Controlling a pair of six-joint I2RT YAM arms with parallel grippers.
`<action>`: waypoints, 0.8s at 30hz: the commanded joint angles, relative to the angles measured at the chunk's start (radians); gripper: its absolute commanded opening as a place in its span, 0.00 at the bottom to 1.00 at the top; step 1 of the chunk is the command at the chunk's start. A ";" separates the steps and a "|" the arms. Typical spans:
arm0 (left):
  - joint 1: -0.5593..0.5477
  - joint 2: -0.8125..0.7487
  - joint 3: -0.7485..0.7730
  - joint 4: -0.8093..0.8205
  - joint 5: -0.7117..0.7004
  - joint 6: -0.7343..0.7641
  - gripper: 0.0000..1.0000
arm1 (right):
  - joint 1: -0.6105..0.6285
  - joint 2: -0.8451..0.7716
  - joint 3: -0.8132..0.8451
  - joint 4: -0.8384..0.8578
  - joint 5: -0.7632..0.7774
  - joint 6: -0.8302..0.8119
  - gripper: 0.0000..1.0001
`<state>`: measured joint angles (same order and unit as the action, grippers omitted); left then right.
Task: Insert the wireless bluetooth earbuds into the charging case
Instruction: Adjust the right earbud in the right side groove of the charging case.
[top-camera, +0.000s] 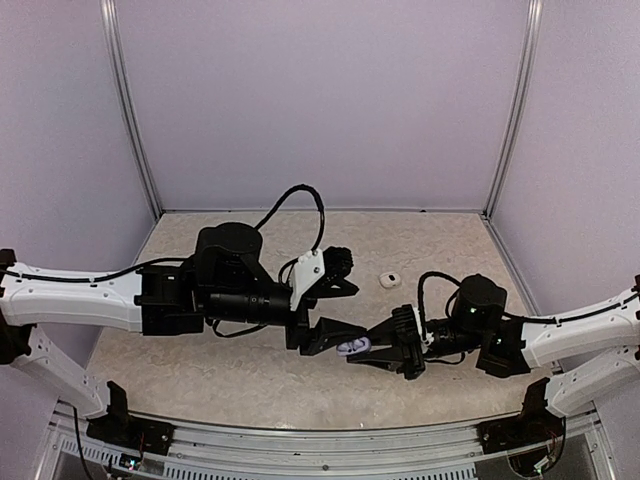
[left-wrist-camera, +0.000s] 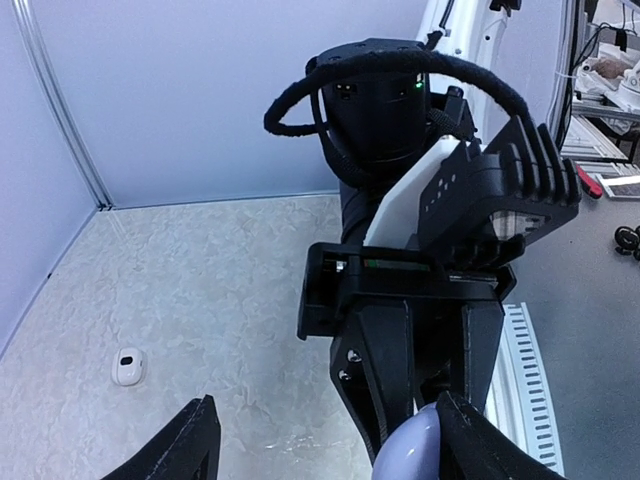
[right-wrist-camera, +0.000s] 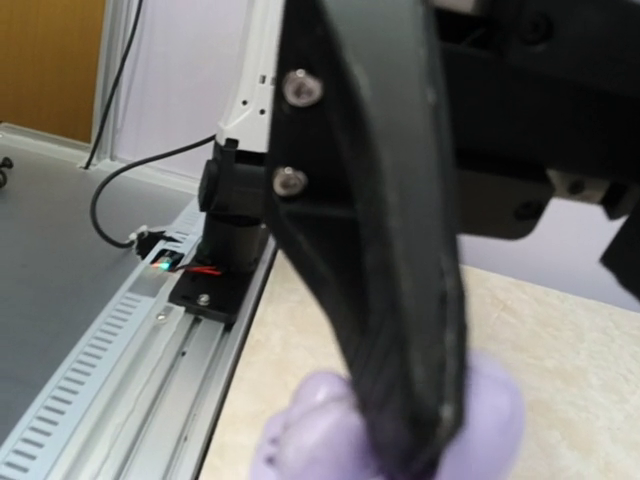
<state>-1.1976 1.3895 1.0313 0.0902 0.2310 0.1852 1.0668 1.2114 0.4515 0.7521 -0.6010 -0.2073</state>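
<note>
A lilac-purple charging case (top-camera: 352, 347) is held well above the table at front centre by my right gripper (top-camera: 368, 350), which is shut on it. In the left wrist view the case (left-wrist-camera: 408, 450) sits between the right gripper's black fingers (left-wrist-camera: 395, 375). My left gripper (left-wrist-camera: 330, 445) is wide open, and its right fingertip (left-wrist-camera: 470, 440) touches the case's side. In the right wrist view a left finger (right-wrist-camera: 400, 300) crosses in front of the blurred purple case (right-wrist-camera: 320, 430). A small white case (top-camera: 390, 280) lies closed on the table. No loose earbud shows clearly.
The white case also shows in the left wrist view (left-wrist-camera: 128, 366), at the left on the marbled table. Lavender walls enclose the back and sides. A slotted metal rail (right-wrist-camera: 120, 370) runs along the table's near edge, with the arm bases on it.
</note>
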 joint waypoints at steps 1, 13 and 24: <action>-0.045 0.043 0.028 -0.087 -0.062 0.089 0.73 | 0.010 -0.010 0.006 0.057 0.002 0.017 0.00; -0.079 0.047 0.050 -0.084 -0.185 0.125 0.75 | 0.004 0.003 -0.006 0.078 -0.003 0.040 0.00; -0.066 -0.076 0.052 -0.017 -0.084 0.067 0.90 | 0.002 0.026 -0.015 0.089 0.010 0.053 0.00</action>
<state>-1.2640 1.3735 1.0718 0.0578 0.0990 0.2878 1.0668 1.2251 0.4400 0.7906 -0.6029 -0.1757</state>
